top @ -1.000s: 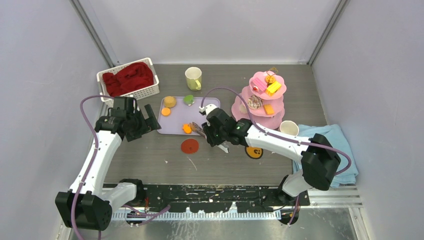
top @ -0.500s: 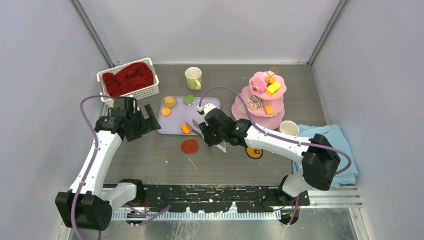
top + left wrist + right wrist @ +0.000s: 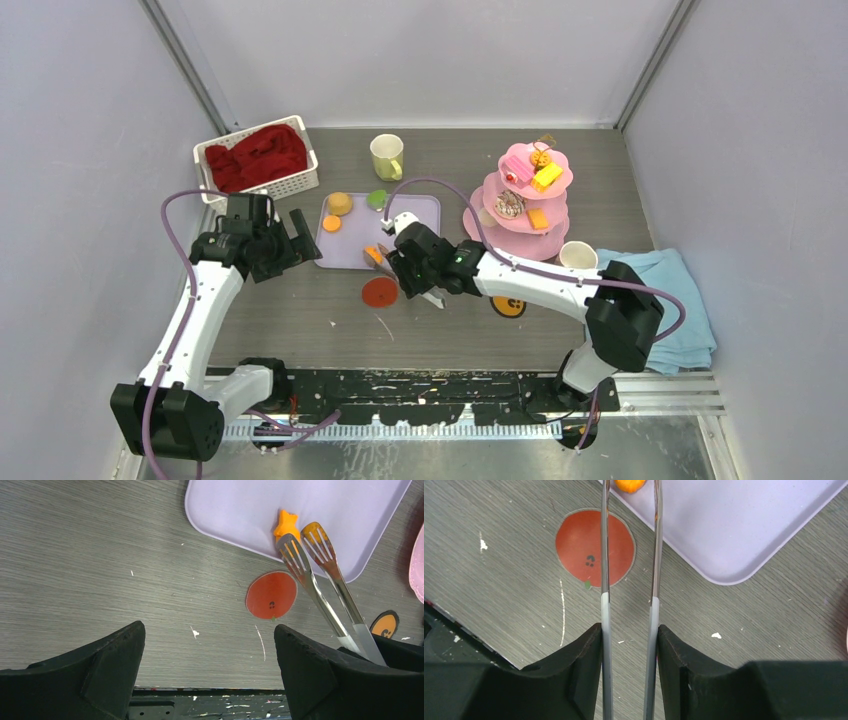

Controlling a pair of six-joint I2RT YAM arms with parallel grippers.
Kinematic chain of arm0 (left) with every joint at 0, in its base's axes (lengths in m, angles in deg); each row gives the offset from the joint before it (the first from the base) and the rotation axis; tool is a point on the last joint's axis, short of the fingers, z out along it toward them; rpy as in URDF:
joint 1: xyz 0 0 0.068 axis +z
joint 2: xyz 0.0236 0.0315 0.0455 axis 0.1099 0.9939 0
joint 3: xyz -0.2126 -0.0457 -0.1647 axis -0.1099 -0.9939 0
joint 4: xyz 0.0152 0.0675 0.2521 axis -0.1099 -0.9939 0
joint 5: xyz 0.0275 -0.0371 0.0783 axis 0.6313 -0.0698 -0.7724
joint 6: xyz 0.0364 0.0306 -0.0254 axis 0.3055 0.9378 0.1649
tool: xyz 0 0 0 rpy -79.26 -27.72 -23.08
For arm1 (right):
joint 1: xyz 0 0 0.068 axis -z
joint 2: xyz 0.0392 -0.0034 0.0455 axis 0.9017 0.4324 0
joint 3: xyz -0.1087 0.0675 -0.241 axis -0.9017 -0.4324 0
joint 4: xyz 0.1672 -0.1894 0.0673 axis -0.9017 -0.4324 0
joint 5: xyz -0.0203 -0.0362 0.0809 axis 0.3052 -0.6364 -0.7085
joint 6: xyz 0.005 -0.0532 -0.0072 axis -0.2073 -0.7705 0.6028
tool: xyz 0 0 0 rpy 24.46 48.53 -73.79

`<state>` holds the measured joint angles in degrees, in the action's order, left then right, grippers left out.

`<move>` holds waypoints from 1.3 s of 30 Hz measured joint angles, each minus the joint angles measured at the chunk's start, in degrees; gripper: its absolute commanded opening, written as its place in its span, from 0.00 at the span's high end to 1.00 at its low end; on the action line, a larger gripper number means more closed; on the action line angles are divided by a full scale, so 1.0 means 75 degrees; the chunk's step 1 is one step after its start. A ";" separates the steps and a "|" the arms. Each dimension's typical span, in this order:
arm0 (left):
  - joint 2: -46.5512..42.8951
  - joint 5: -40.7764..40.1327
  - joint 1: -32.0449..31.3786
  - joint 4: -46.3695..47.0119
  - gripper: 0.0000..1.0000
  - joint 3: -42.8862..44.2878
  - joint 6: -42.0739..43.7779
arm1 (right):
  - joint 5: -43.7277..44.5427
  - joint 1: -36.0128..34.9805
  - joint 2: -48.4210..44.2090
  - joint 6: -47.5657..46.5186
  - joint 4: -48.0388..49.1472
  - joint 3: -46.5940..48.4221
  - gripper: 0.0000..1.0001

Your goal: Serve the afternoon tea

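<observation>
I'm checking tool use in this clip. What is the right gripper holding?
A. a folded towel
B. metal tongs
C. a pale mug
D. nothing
B: the right gripper is closed on the handles of the metal tongs, whose forked tips sit by the orange sweet at the edge of the lilac tray.

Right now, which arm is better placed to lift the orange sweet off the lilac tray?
Right. The right gripper holds the tongs, their tips either side of the orange sweet on the tray. The left gripper is open, empty, beside it.
</observation>
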<state>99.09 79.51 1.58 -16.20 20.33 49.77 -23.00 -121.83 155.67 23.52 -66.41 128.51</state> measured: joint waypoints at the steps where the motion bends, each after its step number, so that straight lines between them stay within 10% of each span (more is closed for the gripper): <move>1: 0.0000 0.0000 0.0000 0.0000 0.00 0.0000 0.0017 | 0.0055 -0.0015 0.0041 0.0000 -0.0023 0.0020 0.54; 18: 0.0000 -0.0003 0.0000 0.0003 0.00 -0.0006 0.0041 | 0.0577 -0.0032 0.0146 -0.0009 -0.0256 0.0090 0.49; 39: 0.0000 -0.0061 0.0000 0.0003 0.00 -0.0041 0.0052 | 0.1198 -0.0032 -0.0414 -0.0017 -0.0414 0.0093 0.82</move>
<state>99.09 79.05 1.58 -16.18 20.02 50.17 -14.02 -122.07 152.57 23.38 -69.52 129.20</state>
